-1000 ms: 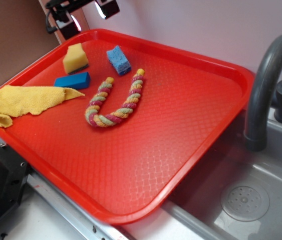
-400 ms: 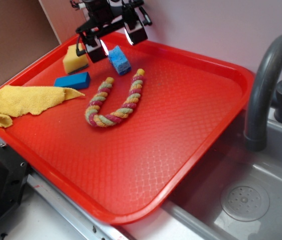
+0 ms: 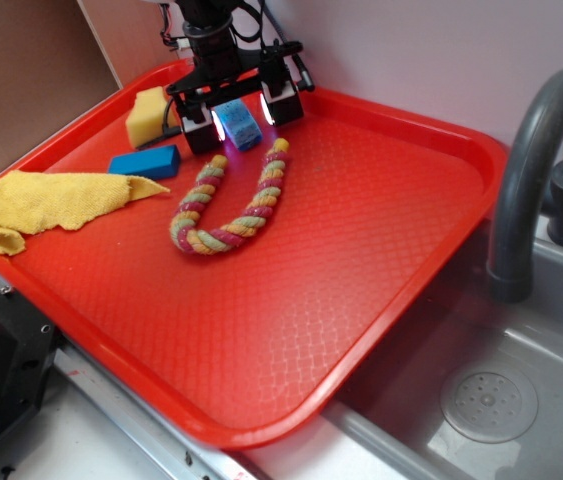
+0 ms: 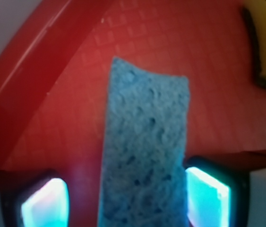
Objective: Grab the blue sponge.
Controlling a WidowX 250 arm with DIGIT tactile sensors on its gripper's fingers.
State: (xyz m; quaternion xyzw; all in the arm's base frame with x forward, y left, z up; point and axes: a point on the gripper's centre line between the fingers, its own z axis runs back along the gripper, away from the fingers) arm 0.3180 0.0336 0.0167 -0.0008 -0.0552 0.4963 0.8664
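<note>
Porous blue sponge point(image 4: 144, 156) sits between spread fingers point(image 3: 242, 124); one pad touches its edge, the other stands off.

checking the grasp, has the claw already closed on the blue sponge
No, the claw straddles the blue sponge with a gap at only one finger.

You are looking at two views with no readable writing in them. No text, label, brand, number or sign is showing on the tray point(image 3: 391, 200), the sponge point(image 4: 144, 156), the faucet point(image 3: 536, 150) or the fingers point(image 4: 45, 203). The diamond pattern on the tray is only surface texture, and the glowing pads on the fingers are carrying no marks.
</note>
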